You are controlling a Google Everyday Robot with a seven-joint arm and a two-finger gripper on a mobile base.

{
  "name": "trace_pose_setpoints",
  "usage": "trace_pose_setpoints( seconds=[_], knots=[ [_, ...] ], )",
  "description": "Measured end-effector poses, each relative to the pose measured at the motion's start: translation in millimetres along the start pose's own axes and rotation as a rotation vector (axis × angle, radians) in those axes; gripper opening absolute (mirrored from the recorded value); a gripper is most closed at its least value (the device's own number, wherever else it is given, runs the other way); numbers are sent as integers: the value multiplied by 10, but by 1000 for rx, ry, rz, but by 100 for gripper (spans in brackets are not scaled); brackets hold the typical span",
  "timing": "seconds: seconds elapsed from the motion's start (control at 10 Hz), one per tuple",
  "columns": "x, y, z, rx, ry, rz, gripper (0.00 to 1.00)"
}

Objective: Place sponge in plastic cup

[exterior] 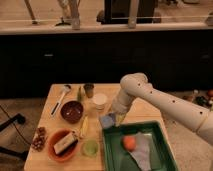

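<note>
The blue-grey sponge (106, 120) is at the tip of my gripper (115, 116), low over the table by the far left corner of the green tray (165, 150). The gripper hangs down from the white arm (150, 95), which reaches in from the right, and is shut on the sponge. A white plastic cup (100, 101) stands upright just beyond and left of the sponge. A small green translucent cup (90, 148) stands near the front, left of the tray.
The tray holds an orange ball (130, 143) and a grey cloth (145, 152). A dark bowl (72, 111), an orange bowl (61, 145) with a tan block, a dark metal cup (89, 90), a spoon (60, 97) and a yellow item (84, 126) lie on the wooden table.
</note>
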Motion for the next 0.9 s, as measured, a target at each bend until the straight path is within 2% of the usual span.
trace_pose_setpoints(
  seconds=[0.2, 0.4, 0.9],
  knots=[
    [-142, -23, 16, -26, -29, -102, 2],
    [-227, -8, 9, -47, -49, -156, 2],
    [-347, 45, -22, -75, -98, -243, 2]
  ],
)
